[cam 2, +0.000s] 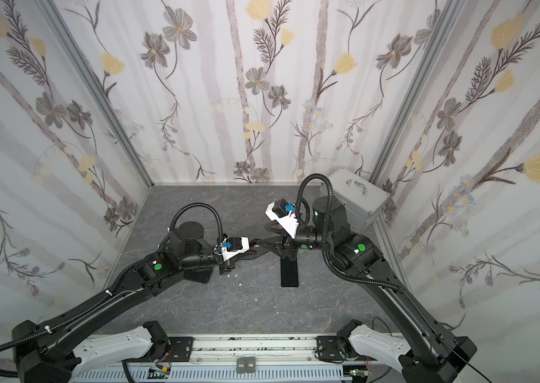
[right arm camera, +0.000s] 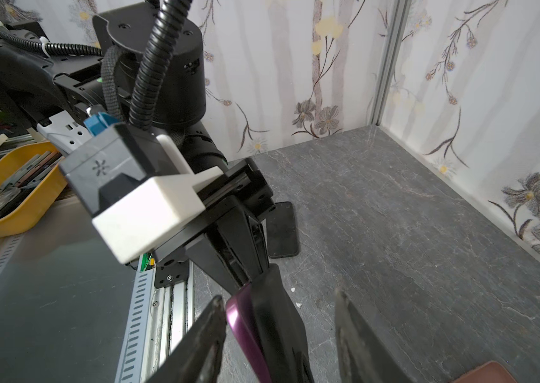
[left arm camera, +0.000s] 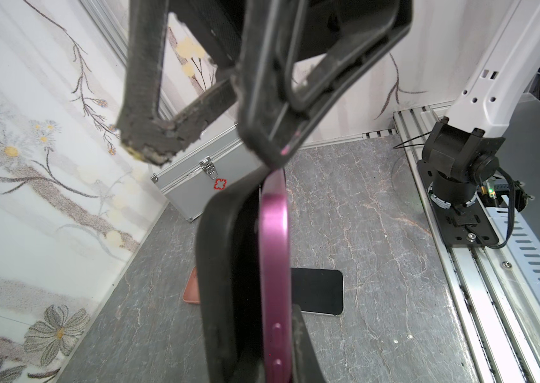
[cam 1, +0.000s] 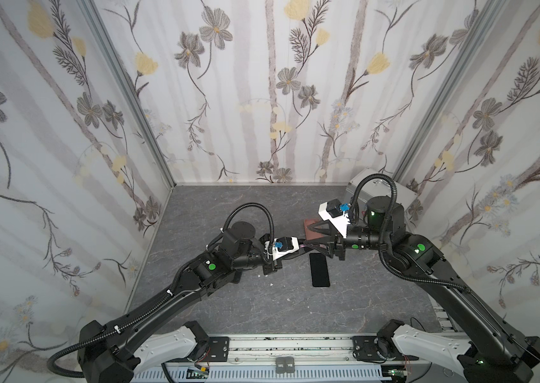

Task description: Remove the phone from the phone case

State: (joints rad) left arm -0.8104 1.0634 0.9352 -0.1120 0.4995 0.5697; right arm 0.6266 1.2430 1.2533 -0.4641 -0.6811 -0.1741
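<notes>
The purple phone [left arm camera: 273, 238] hangs edge-on above the table between both arms, at the middle in both top views. Its black phone case [left arm camera: 225, 248] is bent away from the phone at the far end. My left gripper [left arm camera: 272, 318] is shut on the phone's near end, case included. My right gripper [right arm camera: 278, 295] straddles the other end, where the phone [right arm camera: 245, 328] and the case [right arm camera: 275, 315] show. One of its fingers [right arm camera: 205, 338] touches the purple edge. The other stands apart from the case, so it is open. The grippers meet tip to tip, left [cam 1: 300, 250] and right [cam 1: 310, 237].
A second, black phone [cam 1: 319, 269] lies flat on the grey table [cam 1: 262, 308] under the grippers. A salmon-brown case [left arm camera: 191, 287] lies behind it. A silver metal box [cam 2: 351, 199] fills the back right corner. A dark flat slab [right arm camera: 282, 228] lies under the left arm. Floral walls close three sides.
</notes>
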